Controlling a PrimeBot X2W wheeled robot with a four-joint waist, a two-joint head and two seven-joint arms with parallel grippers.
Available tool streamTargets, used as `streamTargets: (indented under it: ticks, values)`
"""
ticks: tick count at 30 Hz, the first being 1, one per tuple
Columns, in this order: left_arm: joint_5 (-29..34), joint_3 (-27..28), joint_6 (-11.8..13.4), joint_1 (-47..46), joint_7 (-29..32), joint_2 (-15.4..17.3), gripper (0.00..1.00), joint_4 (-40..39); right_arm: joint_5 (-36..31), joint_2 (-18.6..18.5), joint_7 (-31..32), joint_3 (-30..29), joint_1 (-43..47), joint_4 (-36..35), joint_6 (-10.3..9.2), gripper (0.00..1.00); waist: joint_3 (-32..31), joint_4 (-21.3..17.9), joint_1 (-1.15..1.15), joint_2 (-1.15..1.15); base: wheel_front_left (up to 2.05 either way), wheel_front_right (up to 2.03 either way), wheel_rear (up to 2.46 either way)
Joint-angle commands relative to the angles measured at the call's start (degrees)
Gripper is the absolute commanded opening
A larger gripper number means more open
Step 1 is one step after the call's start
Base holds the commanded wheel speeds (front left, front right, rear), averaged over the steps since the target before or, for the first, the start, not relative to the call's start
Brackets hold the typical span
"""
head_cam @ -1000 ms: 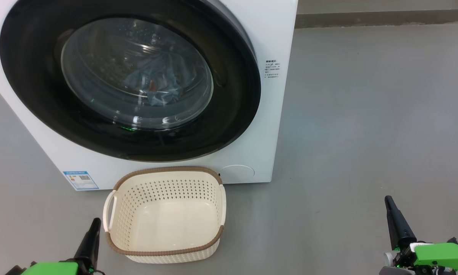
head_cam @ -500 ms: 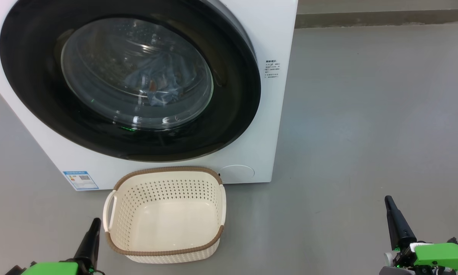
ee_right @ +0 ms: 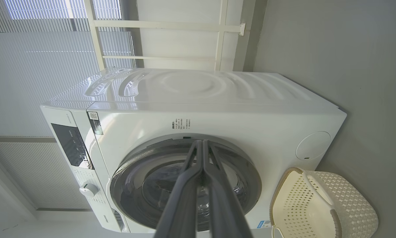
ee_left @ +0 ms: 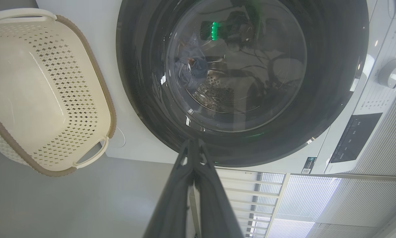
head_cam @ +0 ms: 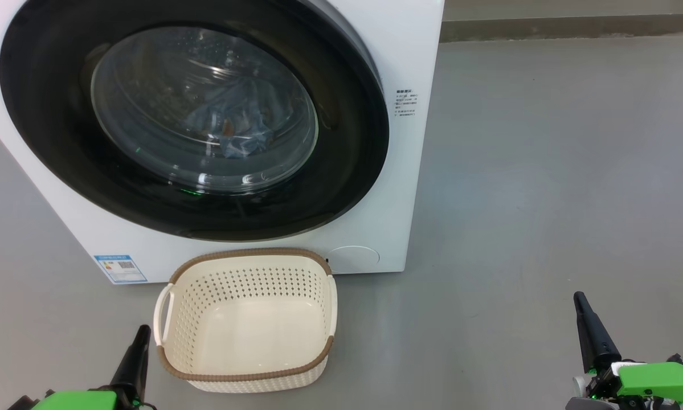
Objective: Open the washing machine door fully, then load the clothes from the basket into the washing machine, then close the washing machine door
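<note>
Idling low and back from the washing machine (head_cam: pixel 415 57), left gripper (head_cam: pixel 142 333) and right gripper (head_cam: pixel 580 300) pinched closed on nothing, likely for want of work: basket (head_cam: pixel 244 282) empty, clothes (head_cam: pixel 233 122) behind the shut door (head_cam: pixel 341 171).

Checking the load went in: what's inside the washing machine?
Through the closed washing machine door, light blue clothes lie in the steel drum. Its black ring hides the drum's edges.

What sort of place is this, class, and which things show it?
Probably a home laundry corner: a white front-loading washer on a bare grey floor, an empty basket before it, window blinds behind.
</note>
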Motion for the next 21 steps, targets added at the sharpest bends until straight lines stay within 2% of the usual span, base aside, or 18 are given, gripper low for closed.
streamTargets:
  ticks: [1,21]
  values:
    - [-0.5,2.0,-0.2,-2.3,0.3,1.0,0.00,-1.5,0.6,-0.2,0.5,1.3,-2.3,-1.7,-0.06,0.00,0.0,0.0,0.00,0.00,0.00,0.00,0.00]
    - [-0.5,2.0,-0.2,-2.3,0.3,1.0,0.00,-1.5,0.6,-0.2,0.5,1.3,-2.3,-1.7,-0.06,0.00,0.0,0.0,0.00,0.00,0.00,0.00,0.00]
